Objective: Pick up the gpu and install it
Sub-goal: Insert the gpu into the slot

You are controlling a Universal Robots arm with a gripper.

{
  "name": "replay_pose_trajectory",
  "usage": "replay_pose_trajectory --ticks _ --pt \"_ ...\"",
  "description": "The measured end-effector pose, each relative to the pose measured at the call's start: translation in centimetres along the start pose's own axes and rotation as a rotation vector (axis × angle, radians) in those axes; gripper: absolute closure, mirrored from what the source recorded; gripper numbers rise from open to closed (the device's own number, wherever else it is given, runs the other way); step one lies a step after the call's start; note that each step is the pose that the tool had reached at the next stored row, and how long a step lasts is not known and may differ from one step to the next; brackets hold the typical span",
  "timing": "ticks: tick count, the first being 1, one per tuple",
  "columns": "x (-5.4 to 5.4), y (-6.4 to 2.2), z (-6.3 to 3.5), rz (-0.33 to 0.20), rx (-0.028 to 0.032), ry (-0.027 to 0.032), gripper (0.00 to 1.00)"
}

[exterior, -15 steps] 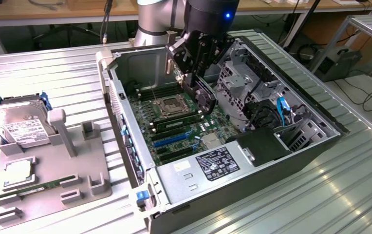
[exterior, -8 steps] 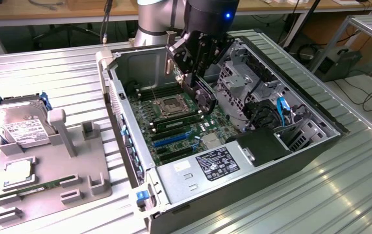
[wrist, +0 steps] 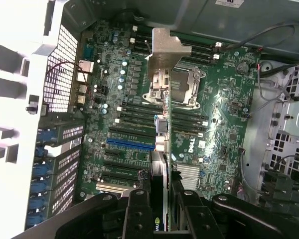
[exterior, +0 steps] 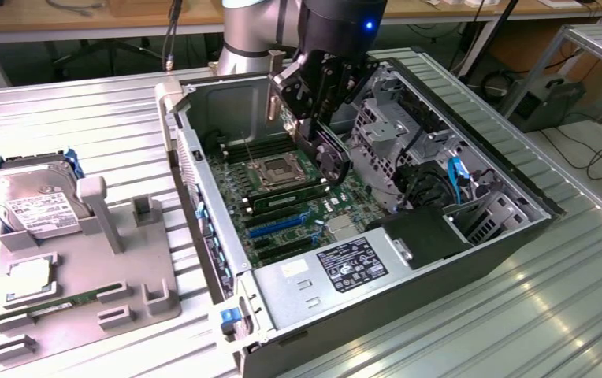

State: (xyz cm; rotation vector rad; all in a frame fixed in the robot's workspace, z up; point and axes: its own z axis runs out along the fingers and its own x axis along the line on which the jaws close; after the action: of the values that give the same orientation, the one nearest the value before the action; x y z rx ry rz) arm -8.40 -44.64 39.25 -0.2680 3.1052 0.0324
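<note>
Jaws clamped on the gpu (wrist: 162, 134), held up above the motherboard (wrist: 224, 114) inside the open computer case (exterior: 385, 283), not seated in any slot. Card is on edge, thin side facing the wrist camera. Its long axis runs from the jaws out to the silver bracket (wrist: 165, 49), which points over the processor socket (wrist: 177, 84) toward the case's far wall, crosswise to the blue slot (wrist: 130, 144). Can't tell if it's level or tilted. Case sits on the table (exterior: 553, 315). Hard drive (exterior: 27, 201) stands in the grey holder (exterior: 122, 276) at the exterior view's left.
</note>
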Motion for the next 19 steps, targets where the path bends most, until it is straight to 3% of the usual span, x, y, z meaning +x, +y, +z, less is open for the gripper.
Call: replay_pose_trajectory --ticks 19 --pt "-0.06 -0.01 0.02 -0.082 -0.0021 0.0015 0.74"
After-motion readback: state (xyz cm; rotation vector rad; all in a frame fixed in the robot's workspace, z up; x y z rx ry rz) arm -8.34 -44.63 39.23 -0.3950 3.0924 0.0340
